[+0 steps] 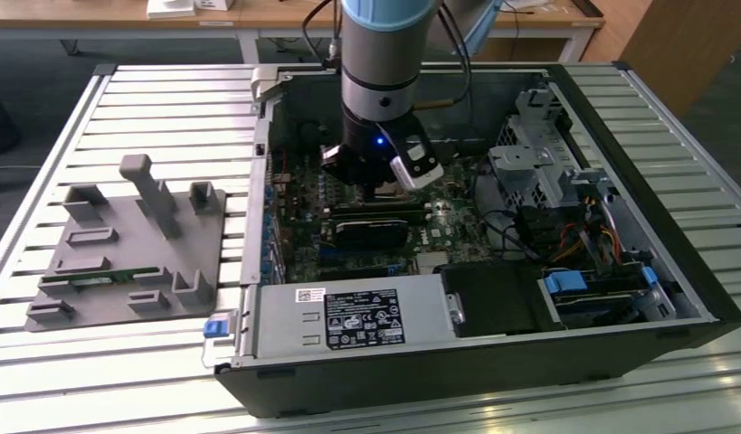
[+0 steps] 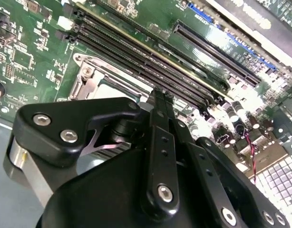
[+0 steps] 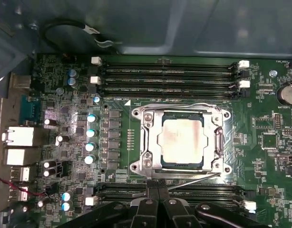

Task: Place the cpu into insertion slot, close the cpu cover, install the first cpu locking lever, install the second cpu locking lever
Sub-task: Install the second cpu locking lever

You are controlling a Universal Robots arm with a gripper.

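The cpu (image 3: 180, 140) has a pale tan-silver metal face, smooth with a soft shine. Around it, the cpu cover (image 3: 150, 142) is bare silver metal, brushed and reflective. The motherboard (image 3: 260, 156) around the cpu cover is green with a slightly glossy lacquer. Beside the cpu cover, the memory slots (image 3: 167, 76) are black matt plastic with white plastic clips. The gripper (image 2: 158, 102) looks like matt black plastic or coated metal, with shiny steel screws. In the exterior view, the computer case (image 1: 467, 371) is dark matt painted metal, and the fixture plate (image 1: 123, 249) beside the case is grey matt plastic.
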